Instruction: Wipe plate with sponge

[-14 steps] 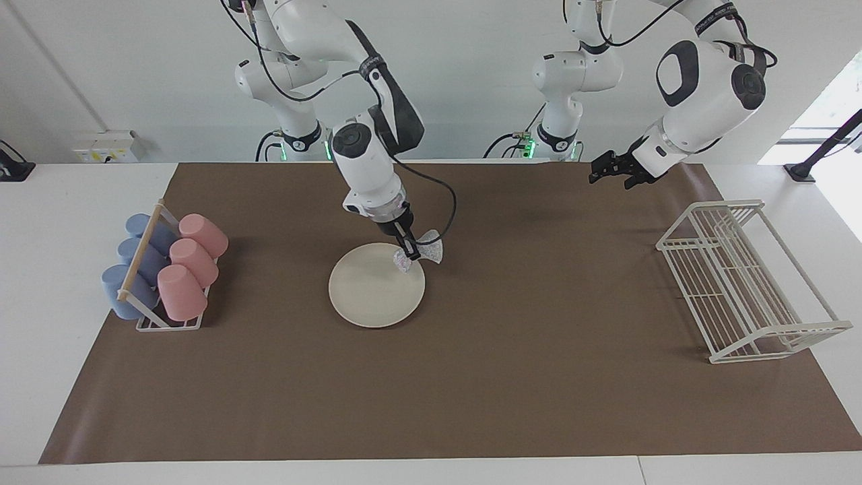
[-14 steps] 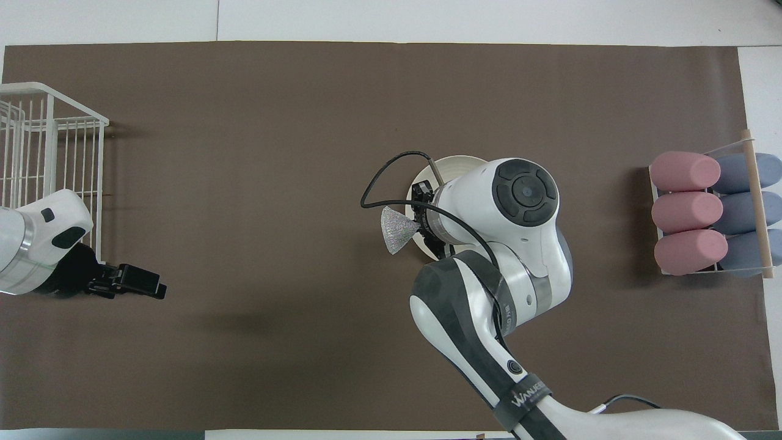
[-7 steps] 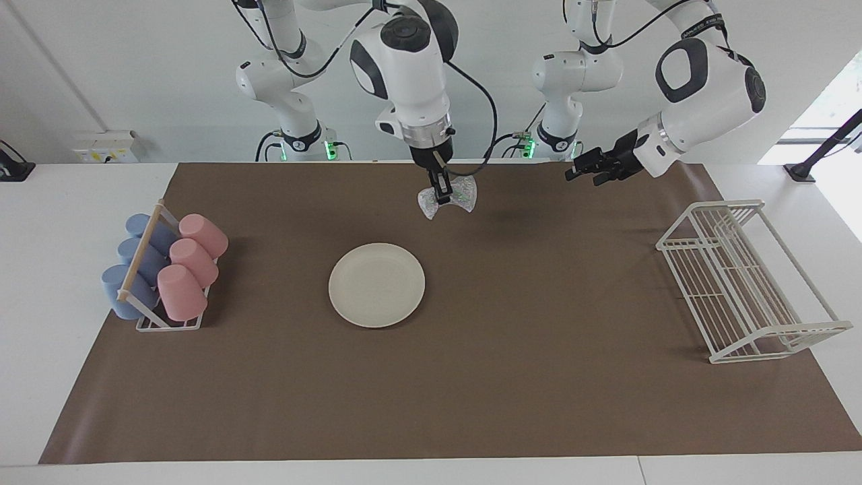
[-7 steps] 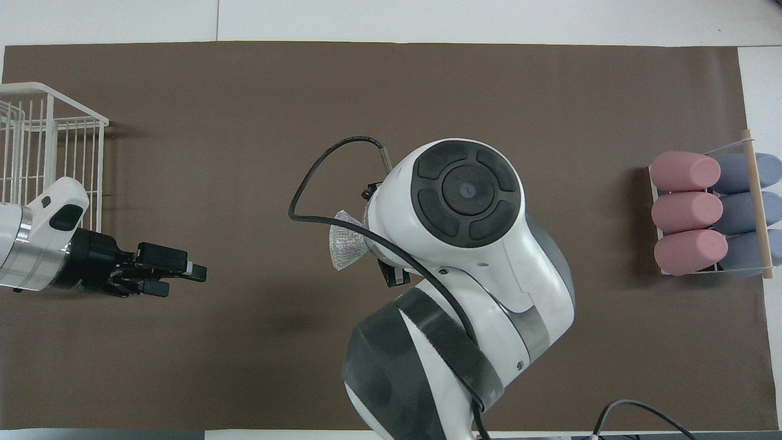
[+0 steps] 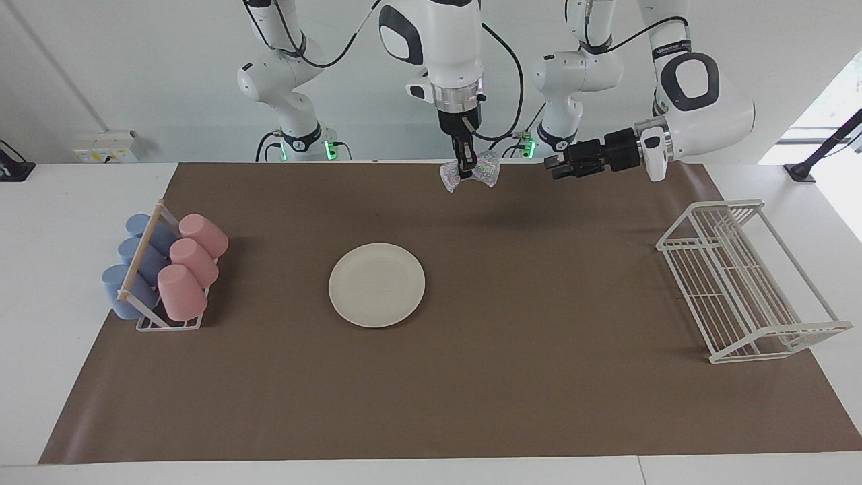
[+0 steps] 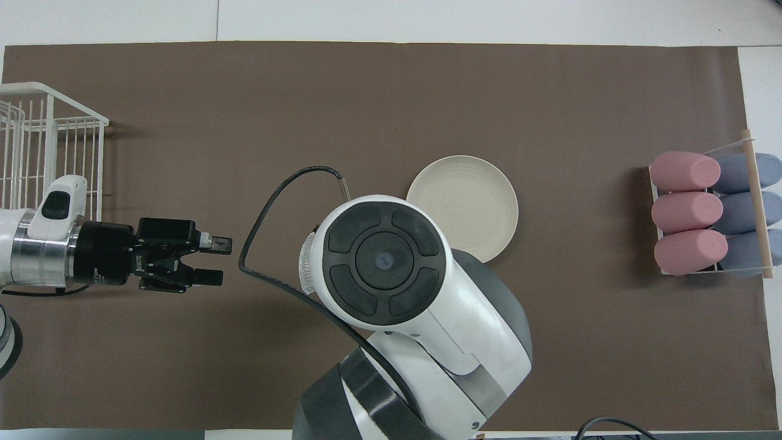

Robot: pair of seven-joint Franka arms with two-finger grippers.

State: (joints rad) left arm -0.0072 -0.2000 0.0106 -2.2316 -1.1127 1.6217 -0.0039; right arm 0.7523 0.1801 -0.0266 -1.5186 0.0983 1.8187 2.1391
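Fingers of the right gripper (image 5: 465, 164) are pinching the sponge (image 5: 471, 176) high over the mat, away from the plate (image 5: 376, 285), while the left gripper (image 5: 553, 166) is moving toward it, open, so wiping needs a descent.

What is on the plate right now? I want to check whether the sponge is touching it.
Nothing lies on the plate; its face is bare. The right gripper holds the sponge high over the mat, off the plate. The overhead view hides the plate's nearest rim under the arm.
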